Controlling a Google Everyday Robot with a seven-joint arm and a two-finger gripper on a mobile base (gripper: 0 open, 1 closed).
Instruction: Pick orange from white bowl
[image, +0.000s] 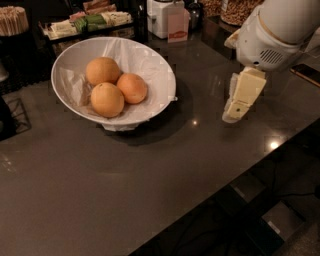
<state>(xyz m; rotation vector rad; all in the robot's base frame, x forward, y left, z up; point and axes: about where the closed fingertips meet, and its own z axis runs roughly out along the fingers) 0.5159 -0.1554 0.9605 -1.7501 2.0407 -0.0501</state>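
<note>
The white bowl stands on the dark table at the upper left, lined with crinkled white paper. Three round fruits lie in it. The orange is the deeper reddish one on the right side, touching the two paler fruits. My gripper hangs from the white arm at the right, pointing down well above the table. It is to the right of the bowl, well apart from it, and holds nothing.
The dark glossy table has its front edge running diagonally at the lower right. Along the back are a tray of packets, a cup of sticks, a white dispenser and jars.
</note>
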